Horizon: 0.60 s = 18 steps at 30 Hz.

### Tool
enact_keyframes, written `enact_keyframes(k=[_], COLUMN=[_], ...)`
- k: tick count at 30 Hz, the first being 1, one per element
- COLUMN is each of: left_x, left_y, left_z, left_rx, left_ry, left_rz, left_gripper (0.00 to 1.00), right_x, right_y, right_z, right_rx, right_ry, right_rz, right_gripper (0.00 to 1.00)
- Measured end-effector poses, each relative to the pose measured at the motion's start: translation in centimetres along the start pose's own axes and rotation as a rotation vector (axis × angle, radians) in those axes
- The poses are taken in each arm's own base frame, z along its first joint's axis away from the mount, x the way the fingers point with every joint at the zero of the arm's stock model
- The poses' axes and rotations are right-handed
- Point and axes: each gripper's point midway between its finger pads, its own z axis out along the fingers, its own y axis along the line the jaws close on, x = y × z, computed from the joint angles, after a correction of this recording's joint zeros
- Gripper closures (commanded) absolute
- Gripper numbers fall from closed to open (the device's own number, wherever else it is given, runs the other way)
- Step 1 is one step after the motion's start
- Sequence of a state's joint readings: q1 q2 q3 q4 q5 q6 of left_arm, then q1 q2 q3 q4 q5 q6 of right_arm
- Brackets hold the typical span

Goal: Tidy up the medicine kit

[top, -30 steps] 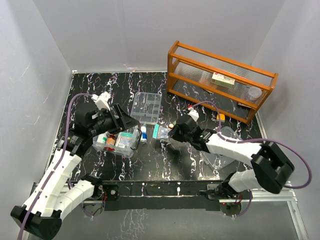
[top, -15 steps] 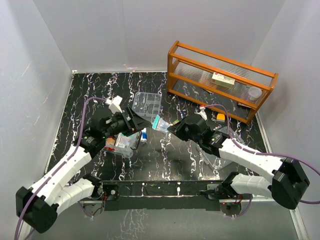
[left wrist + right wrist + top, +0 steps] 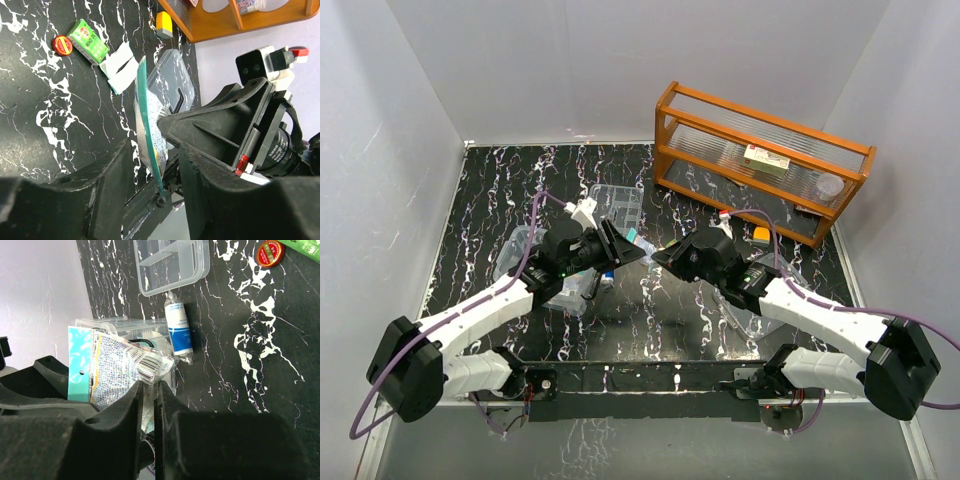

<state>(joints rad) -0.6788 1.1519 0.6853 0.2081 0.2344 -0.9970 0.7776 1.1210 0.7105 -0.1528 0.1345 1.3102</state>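
My right gripper is shut on the barcode end of a flat foil packet with a teal header, held above the table centre. My left gripper straddles the packet's thin edge, with a gap on both sides. The two grippers meet nose to nose, the left and the right. The medicine kit's clear box lies under the left arm with items inside. Its divided tray sits behind it. Its lid with the dark handle lies under the right arm.
A blue-and-white wrapped roll lies beside the box. A green carton, a red tin, a small white packet and a yellow piece lie near the orange wooden rack at the back right.
The right gripper lifted the packet off the table toward the centre. The left arm swung right from the box, brought its jaws around the packet's edge and narrowed them.
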Motion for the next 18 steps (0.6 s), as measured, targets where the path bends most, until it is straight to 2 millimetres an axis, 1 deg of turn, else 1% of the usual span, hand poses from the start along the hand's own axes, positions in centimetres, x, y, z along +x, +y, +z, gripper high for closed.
enact_keyframes(k=[6, 11, 13, 15, 18], left_x=[0.3, 0.3, 0.3, 0.3, 0.5], left_y=[0.4, 0.7, 0.8, 0.9, 1.0], left_z=[0.6, 1.0, 1.1, 1.2, 1.3], left_rx=[-0.001, -0.011, -0.015, -0.014, -0.017], left_ry=[-0.003, -0.012, -0.012, -0.011, 0.003], left_rz=[-0.029, -0.044, -0.043, -0.034, -0.013], left_gripper=[0.72, 0.83, 0.9, 0.95, 0.99], right_x=[0.5, 0.5, 0.5, 0.6, 0.9], right_y=[-0.4, 0.0, 0.1, 0.0, 0.0], right_z=[0.3, 0.3, 0.3, 0.3, 0.2], right_rx=[0.011, -0.007, -0.013, -0.016, -0.029], right_ry=[0.021, 0.028, 0.03, 0.035, 0.053], right_rz=[-0.022, -0.028, -0.038, -0.058, -0.115], right_gripper=[0.9, 0.85, 0.81, 0.75, 0.66])
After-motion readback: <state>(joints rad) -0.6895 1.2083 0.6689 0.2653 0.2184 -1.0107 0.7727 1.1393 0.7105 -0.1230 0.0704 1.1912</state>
